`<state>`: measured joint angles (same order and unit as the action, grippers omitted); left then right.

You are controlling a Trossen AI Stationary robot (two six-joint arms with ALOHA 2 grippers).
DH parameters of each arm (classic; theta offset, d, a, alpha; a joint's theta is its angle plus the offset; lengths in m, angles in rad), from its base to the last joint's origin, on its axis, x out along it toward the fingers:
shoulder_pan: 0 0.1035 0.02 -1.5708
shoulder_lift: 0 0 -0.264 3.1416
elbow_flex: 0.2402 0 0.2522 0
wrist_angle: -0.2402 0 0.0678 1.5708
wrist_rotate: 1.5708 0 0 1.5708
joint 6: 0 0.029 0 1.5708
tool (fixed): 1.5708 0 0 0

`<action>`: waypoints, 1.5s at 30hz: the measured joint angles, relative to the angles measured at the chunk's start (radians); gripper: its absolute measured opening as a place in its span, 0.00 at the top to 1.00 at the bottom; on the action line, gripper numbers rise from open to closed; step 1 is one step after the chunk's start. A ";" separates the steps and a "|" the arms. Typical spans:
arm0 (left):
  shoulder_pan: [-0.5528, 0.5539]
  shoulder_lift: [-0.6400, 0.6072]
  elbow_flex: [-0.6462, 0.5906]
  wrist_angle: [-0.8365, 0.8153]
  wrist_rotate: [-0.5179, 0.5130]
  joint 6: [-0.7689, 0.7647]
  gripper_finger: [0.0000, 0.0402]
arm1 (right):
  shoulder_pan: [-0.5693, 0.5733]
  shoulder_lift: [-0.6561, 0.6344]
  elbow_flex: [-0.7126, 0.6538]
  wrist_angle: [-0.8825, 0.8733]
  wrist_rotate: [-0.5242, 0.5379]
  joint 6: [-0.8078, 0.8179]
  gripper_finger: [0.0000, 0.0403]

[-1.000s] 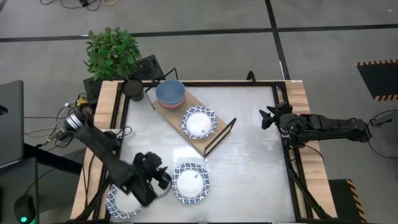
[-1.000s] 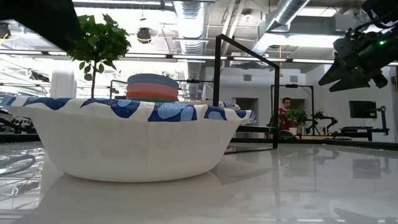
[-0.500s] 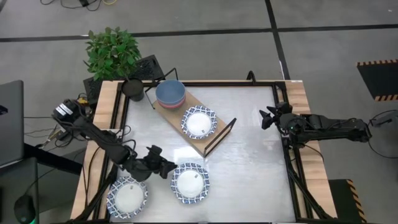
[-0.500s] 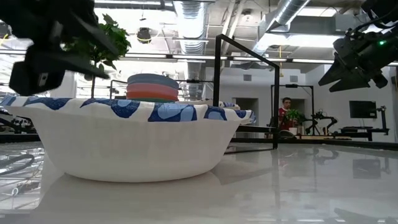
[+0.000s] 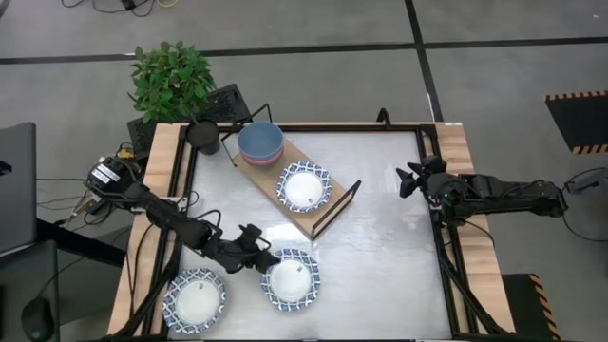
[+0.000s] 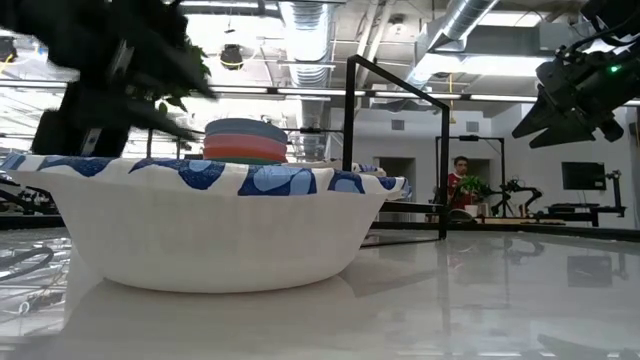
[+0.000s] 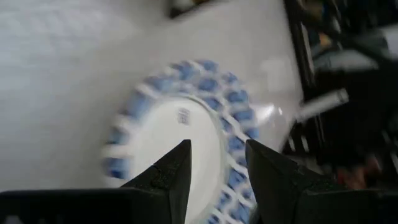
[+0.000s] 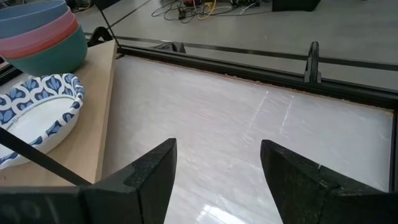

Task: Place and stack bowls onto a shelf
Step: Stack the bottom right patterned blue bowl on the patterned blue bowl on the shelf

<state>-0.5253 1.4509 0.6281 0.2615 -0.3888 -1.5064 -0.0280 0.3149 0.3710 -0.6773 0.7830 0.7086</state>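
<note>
1. High view shows you two patterned bowls on the counter (image 5: 380,237): the near bowl (image 5: 292,279) by the front edge and the corner bowl (image 5: 195,296) to its left.
2. Your shelf (image 5: 285,185) already carries a stack of small bowls (image 5: 259,142) and one patterned bowl (image 5: 304,186), so the next likely stacks there.
3. Your left pincer (image 5: 261,260) hovers at the near bowl's rim, fingers (image 7: 176,171) parted and empty, probably lining up a rim grasp.
4. Your right pincer (image 5: 407,180) waits open at the right edge.
5. Mind the shelf's wire end frame (image 5: 338,206) and the potted plant (image 5: 173,78).
</note>
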 joint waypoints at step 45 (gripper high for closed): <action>0.015 0.191 0.319 -0.651 0.116 0.204 0.39 | 0.000 0.000 0.000 -0.019 0.000 0.027 0.36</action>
<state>-0.5102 1.6423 0.9470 -0.3890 -0.2723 -1.3029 -0.0279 0.3153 0.3714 -0.6960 0.7834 0.7361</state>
